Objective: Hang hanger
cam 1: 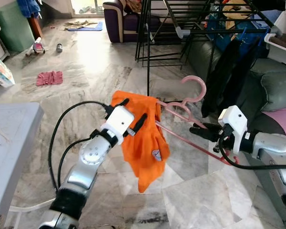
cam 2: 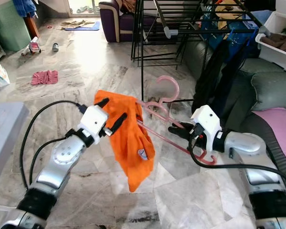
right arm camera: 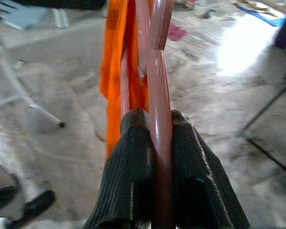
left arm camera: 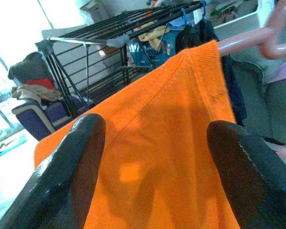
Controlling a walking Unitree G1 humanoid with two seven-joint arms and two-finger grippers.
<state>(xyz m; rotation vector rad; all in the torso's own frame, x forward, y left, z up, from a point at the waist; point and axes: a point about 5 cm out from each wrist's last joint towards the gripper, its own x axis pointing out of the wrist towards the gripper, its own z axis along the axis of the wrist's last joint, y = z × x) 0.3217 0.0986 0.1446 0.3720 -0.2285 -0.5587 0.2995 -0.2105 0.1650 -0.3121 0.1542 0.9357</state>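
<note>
R gripper (cam 2: 181, 130) pinches pink hanger (cam 2: 163, 107) bar tight, carrying it w/ orange shirt (cam 2: 128, 138) toward drying rack (cam 1: 181, 21). L gripper (cam 1: 133, 117) spread wide at the shirt, prob. steadying, contact unclear.

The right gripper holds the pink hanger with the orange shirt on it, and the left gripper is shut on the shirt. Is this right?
Not quite. The left gripper is open: the left wrist view shows its fingers spread apart over the shirt. The right gripper does hold the pink hanger carrying the shirt.
</note>
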